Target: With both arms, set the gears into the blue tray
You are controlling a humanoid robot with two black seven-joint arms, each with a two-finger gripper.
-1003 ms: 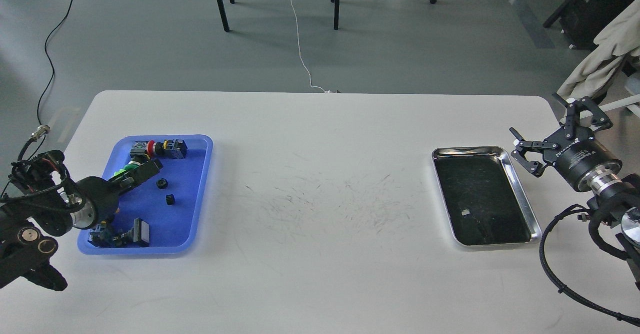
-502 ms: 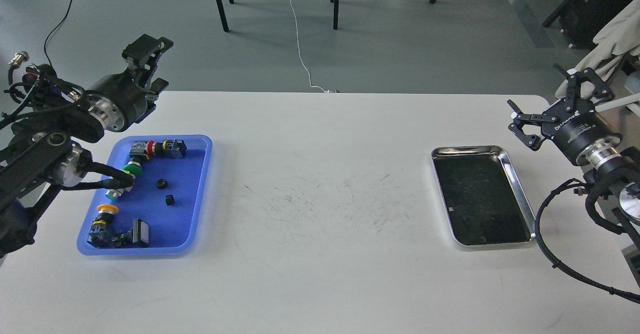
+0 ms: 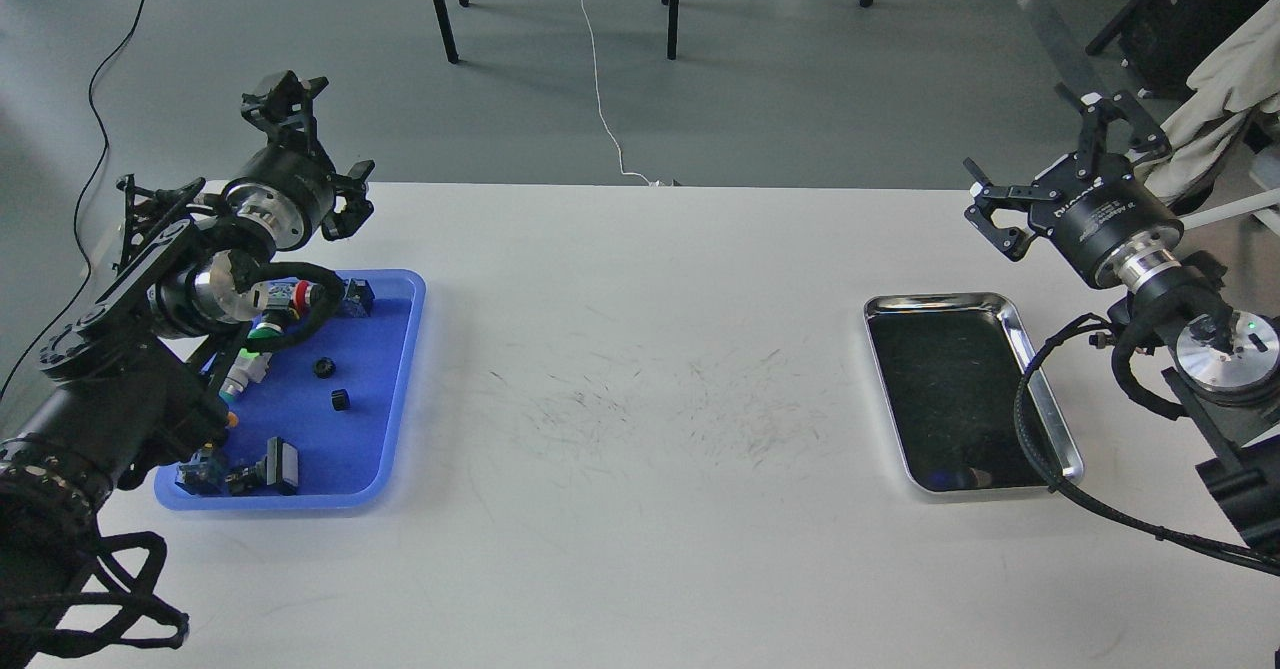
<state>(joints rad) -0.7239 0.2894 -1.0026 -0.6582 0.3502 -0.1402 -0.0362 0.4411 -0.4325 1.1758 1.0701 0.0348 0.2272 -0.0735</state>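
The blue tray [image 3: 385, 389] lies on the left of the white table. Two tiny black gears rest in it, one [image 3: 322, 367] above the other [image 3: 340, 400], beside coloured push-button switches [image 3: 262, 334]. My left gripper [image 3: 308, 154] is raised above the tray's far edge, fingers spread open and empty. My right gripper [image 3: 1050, 164] hovers high beyond the far right corner of the steel tray, also open with nothing in it. Part of the blue tray's left side is hidden behind my left arm.
A shiny steel tray [image 3: 1050, 404] sits at the right, its dark floor bare. A black block-shaped switch part [image 3: 280, 466] lies in the blue tray's near corner. Black cables loop from my right arm over the steel tray's right rim. Beyond the table are floor and chair legs.
My left arm rose out of the blue tray to above its far edge and its gripper opened wide. My right gripper climbed up and leftward, away from the steel tray.
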